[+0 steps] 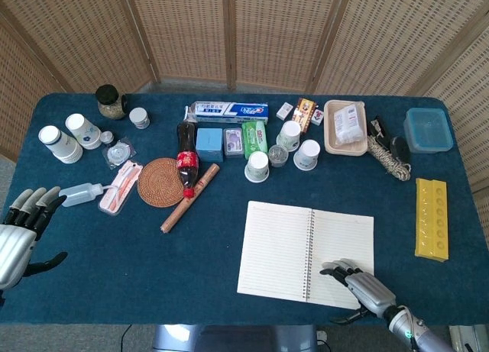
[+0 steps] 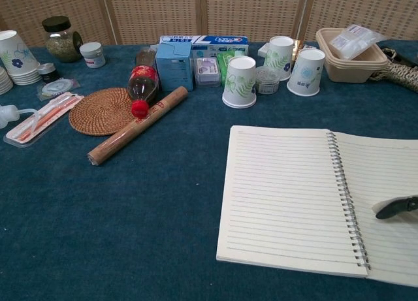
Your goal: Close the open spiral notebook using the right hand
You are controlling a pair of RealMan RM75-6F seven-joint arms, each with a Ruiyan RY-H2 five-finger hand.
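I've got the white lined spiral notebook [image 1: 306, 251] lying open flat on the dark blue table cloth [image 1: 153, 268], near the front edge. My right hand [image 1: 359, 285] rests on its right page, fingers spread, holding nothing. My left hand [image 1: 23, 234] hovers at the far left, fingers apart, empty.

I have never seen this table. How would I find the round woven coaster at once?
Start from the open notebook at the front of the blue table, then look up and left past the brown paper roll. The coaster lies flat beside the fallen cola bottle. It is the only round, woven, brown disc there.
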